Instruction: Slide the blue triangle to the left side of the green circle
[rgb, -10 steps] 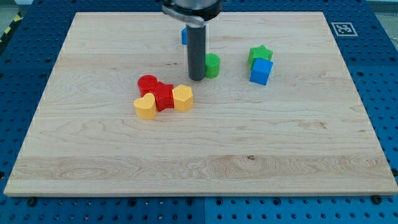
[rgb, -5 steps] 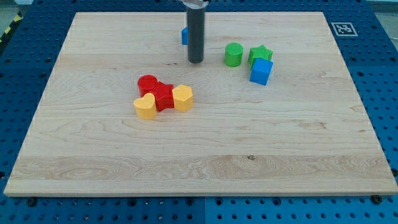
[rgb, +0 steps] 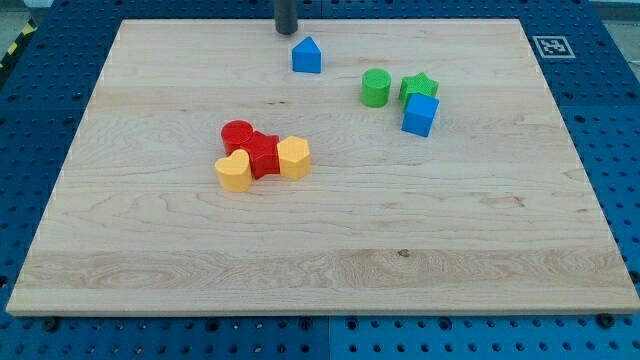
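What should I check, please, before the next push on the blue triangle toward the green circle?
1. Tip position: my tip sits at the view's top, up and left of the blue triangle: ok.
2. Contact: tip and triangle are apart: ok.
3. Goal: triangle is left of the green circle but well apart, and higher: not ok.
4. Path between triangle and circle has no blocks: ok.
5. Green star and blue cube crowd the circle's right, away from the target spot: ok.

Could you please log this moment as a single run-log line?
my tip: near top edge, up-left of blue triangle, apart | blue triangle: up-left of green circle, not yet beside it
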